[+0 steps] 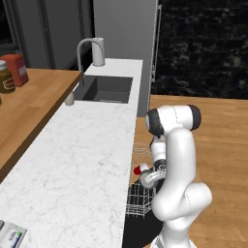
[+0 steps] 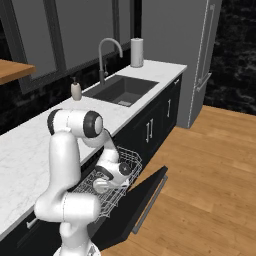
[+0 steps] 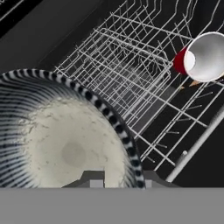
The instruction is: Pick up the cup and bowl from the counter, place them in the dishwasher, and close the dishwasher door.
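Note:
The grey bowl (image 3: 65, 144), with a striped rim and speckled inside, hangs low over the dishwasher's white wire rack (image 3: 131, 74). My gripper (image 3: 119, 177) is shut on its rim, one finger tip on each side. The red cup (image 3: 199, 59) lies on its side in the rack, mouth towards the camera, just beyond the bowl. From the base, the gripper (image 1: 147, 178) holds the bowl (image 1: 149, 180) beside the cup (image 1: 138, 169), below the edge of the white marble counter (image 1: 82, 155). The dark dishwasher door (image 2: 147, 197) hangs open under the pulled-out rack (image 2: 127, 160).
A dark sink (image 1: 106, 89) with a curved faucet (image 1: 85, 48) sits at the counter's far end, with a soap bottle (image 2: 75, 91) and a paper roll (image 2: 136, 52) near it. A wooden shelf (image 1: 29, 101) carries jars. The fridge (image 2: 200, 60) stands beyond, with wooden floor (image 2: 210, 175) beside the door.

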{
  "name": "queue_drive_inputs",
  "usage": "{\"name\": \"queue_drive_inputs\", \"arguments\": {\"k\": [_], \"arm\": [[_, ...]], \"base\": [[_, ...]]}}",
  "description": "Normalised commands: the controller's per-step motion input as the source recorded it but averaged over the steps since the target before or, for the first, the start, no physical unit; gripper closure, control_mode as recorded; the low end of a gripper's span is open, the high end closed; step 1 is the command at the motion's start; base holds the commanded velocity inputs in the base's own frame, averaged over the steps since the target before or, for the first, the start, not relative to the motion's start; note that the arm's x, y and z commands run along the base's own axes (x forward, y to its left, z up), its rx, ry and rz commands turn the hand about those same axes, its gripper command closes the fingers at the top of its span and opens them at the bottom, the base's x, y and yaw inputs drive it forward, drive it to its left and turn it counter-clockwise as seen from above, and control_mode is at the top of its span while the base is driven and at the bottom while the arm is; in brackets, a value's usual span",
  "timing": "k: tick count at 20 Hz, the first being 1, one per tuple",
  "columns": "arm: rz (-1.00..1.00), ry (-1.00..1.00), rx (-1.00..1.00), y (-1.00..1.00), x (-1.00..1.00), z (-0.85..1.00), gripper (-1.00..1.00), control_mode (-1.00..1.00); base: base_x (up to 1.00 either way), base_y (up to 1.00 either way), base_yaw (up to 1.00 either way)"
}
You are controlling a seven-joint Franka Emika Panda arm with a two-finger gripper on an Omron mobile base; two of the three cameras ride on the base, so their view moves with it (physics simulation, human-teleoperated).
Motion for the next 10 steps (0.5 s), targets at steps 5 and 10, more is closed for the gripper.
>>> {"name": "queue_drive_inputs", "arguments": {"k": [5, 10], "arm": [[0.02, 0.03, 0.00, 0.01, 0.28, -0.11, 1.00, -1.00], [0.00, 0.00, 0.00, 0.00, 0.17, -0.02, 1.00, -1.00]], "base": [[0.00, 0.00, 0.00], [0.00, 0.00, 0.00]]}}
